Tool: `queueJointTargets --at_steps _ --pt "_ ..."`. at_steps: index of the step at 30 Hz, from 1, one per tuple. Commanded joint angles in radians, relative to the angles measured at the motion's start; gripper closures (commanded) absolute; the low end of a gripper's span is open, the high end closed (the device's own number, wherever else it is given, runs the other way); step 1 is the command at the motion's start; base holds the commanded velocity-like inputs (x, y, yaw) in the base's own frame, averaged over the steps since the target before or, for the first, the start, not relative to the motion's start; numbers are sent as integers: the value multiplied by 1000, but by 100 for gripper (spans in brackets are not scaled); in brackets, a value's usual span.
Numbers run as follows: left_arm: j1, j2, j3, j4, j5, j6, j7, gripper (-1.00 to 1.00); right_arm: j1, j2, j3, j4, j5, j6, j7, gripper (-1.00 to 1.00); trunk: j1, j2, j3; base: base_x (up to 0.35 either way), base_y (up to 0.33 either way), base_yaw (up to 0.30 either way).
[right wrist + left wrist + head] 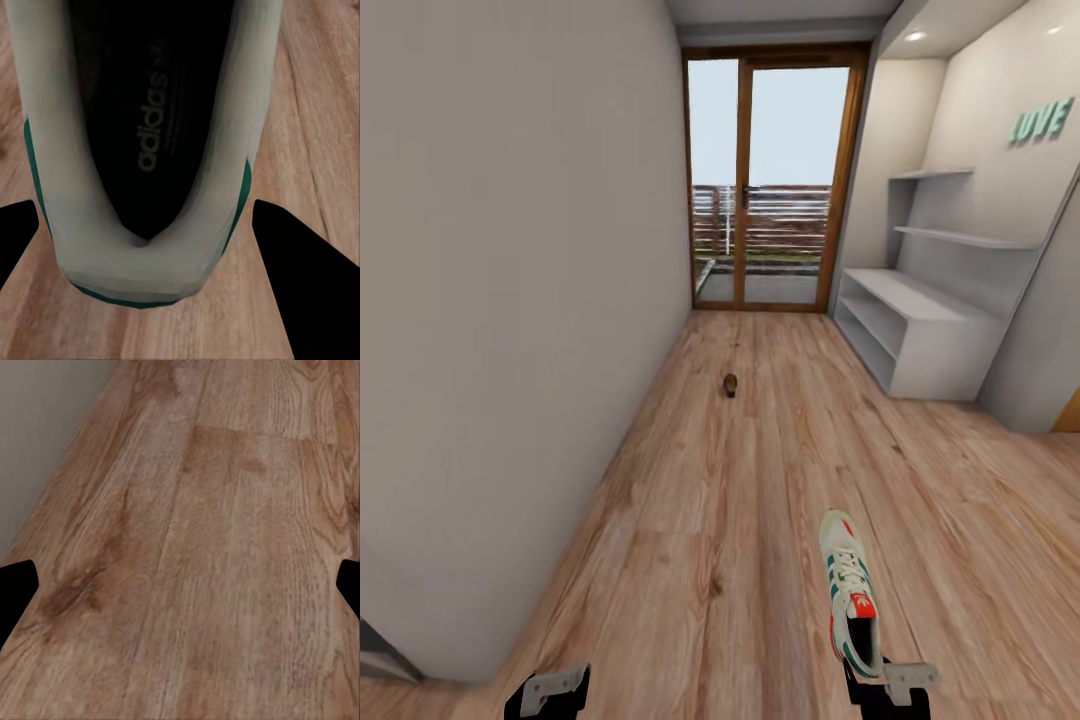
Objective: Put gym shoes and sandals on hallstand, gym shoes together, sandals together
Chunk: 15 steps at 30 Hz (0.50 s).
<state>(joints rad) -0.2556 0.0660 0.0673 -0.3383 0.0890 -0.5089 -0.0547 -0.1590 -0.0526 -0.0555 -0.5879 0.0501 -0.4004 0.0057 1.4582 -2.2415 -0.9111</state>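
Note:
One gym shoe [848, 598], white with green stripes and a red tongue tag, is held toe-away above the corridor floor [720, 520] at the near right. My right gripper [890, 688] is at its heel. In the right wrist view the heel [142, 262] sits between the two fingers [300, 277], which press its sides, so my right gripper [146, 225] is shut on it. A small brown sandal [730, 384] lies far up the corridor. My left gripper [550, 690] hangs open over bare planks [187, 547]. The pale grey hallstand [920, 345] stands at the right, with nothing on its shelves.
A grey wall [510, 300] runs close along the left side. A wood-framed glass door [770, 180] closes the corridor's far end. Stepped wall shelves [960, 235] hang above the hallstand. Open floor stretches between me and the rack.

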Motion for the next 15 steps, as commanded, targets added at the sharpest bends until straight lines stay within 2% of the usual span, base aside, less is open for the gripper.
queueJointTargets --at_steps 1,15 --pt "-1 0 1 1 9 -3 -6 -100 -1 0 -3 0 5 -3 0 100 0 0 -1 340 0 0" --pt "0 0 0 1 9 -2 -6 -100 -1 0 -3 0 5 -3 0 100 0 0 -1 340 0 0"
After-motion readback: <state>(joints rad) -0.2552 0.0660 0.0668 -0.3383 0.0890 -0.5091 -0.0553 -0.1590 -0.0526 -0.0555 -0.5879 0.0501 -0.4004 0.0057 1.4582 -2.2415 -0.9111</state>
